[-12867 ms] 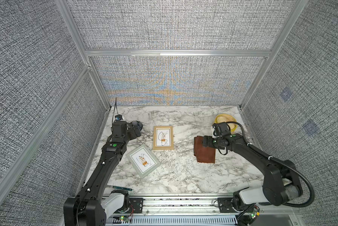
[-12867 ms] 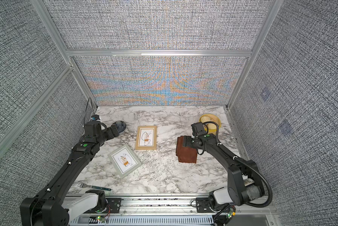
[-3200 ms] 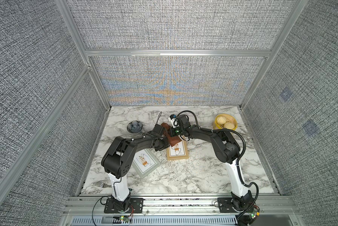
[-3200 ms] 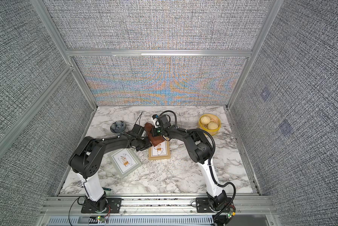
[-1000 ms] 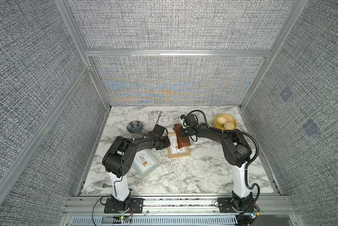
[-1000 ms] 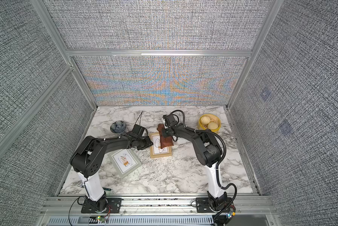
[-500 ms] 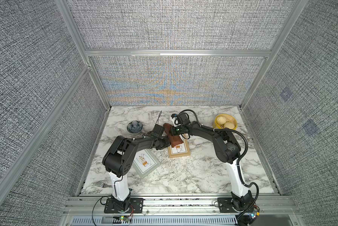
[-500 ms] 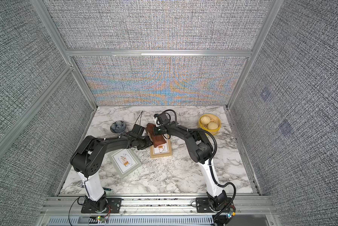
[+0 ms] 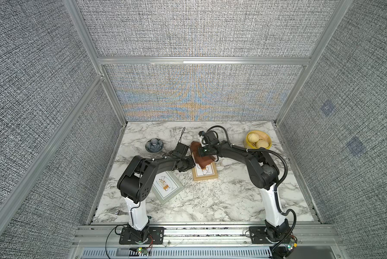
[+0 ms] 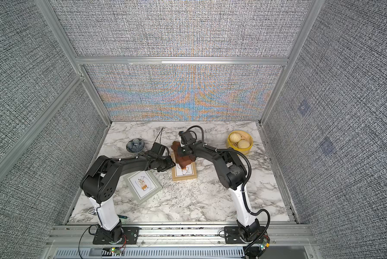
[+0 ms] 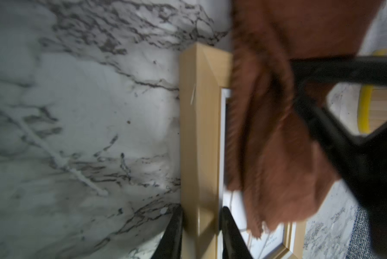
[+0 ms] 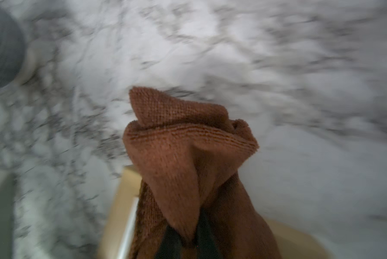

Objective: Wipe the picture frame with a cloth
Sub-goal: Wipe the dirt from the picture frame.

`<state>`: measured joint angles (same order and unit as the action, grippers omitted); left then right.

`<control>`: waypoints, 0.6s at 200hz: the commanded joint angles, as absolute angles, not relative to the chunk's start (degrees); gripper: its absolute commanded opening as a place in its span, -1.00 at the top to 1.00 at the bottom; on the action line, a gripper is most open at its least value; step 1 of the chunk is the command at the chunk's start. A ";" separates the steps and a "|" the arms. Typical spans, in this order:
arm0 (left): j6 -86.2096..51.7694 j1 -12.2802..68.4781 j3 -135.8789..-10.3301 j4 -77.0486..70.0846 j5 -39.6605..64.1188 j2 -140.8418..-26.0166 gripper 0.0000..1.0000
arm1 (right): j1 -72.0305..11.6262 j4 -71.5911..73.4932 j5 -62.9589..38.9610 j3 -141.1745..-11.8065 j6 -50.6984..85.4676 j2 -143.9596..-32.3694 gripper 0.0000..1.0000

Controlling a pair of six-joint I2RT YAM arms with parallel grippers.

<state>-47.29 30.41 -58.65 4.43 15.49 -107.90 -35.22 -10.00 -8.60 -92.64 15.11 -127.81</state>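
Steadying the frame (image 9: 204, 177), left gripper (image 11: 201, 215) pinches its 10 o'clock edge; right gripper (image 12: 188, 240), pinching the cloth (image 12: 188, 157), wipes the 12 o'clock end.

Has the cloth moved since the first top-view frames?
Yes. In both top views the cloth has shifted leftward, away from the yellow steamer basket, which has stayed put. It now drapes over the far end of the wooden picture frame.
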 commanded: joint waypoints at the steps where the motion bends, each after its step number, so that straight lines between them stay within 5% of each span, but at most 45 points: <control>1: -46.41 30.42 -58.02 13.03 13.47 -109.31 0.71 | -35.16 -10.99 -12.98 -93.78 18.27 -129.43 1.00; 85: -47.54 30.43 -57.47 12.79 12.39 -108.46 0.72 | -20.97 -10.71 3.72 -76.04 16.58 -115.64 1.00; 120: -47.64 30.42 -58.36 12.96 12.92 -108.63 0.73 | -20.89 -10.13 -0.31 -67.15 13.18 -101.70 1.00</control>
